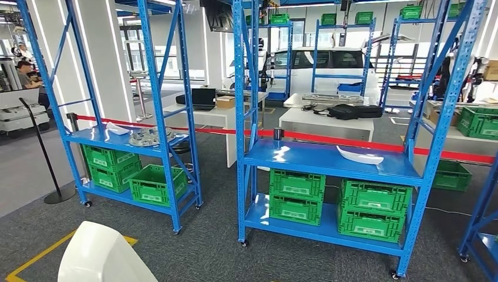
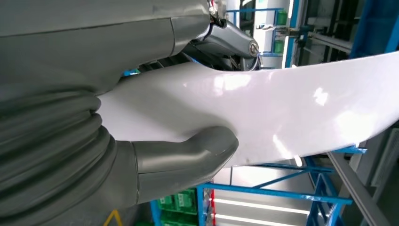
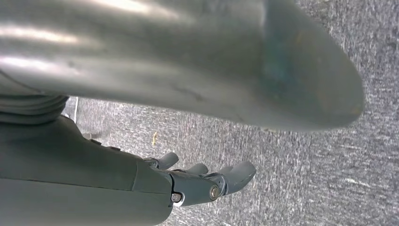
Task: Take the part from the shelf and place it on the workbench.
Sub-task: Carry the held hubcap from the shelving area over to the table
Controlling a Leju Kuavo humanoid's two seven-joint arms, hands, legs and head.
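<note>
White, glossy and likely slippery, the rigid part (image 2: 282, 113) is being pinched by the left hand (image 2: 155, 136) near one end, at seven o'clock in the head view, while the right hand (image 3: 197, 181) is hanging empty, fingers loosely apart.

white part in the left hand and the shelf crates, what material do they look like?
White part: likely glossy painted or moulded plastic; smooth curved skin with sharp light reflections. It is held by the left hand. Green crates: likely matte moulded plastic, with ribbed, gridded walls.

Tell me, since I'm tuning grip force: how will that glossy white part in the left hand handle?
The white part looks glossy with bright highlights, so probably slippery. It keeps its long curve beyond the left hand without visible sag, suggesting a stiff shell. That overhang may lever against the grip.
</note>
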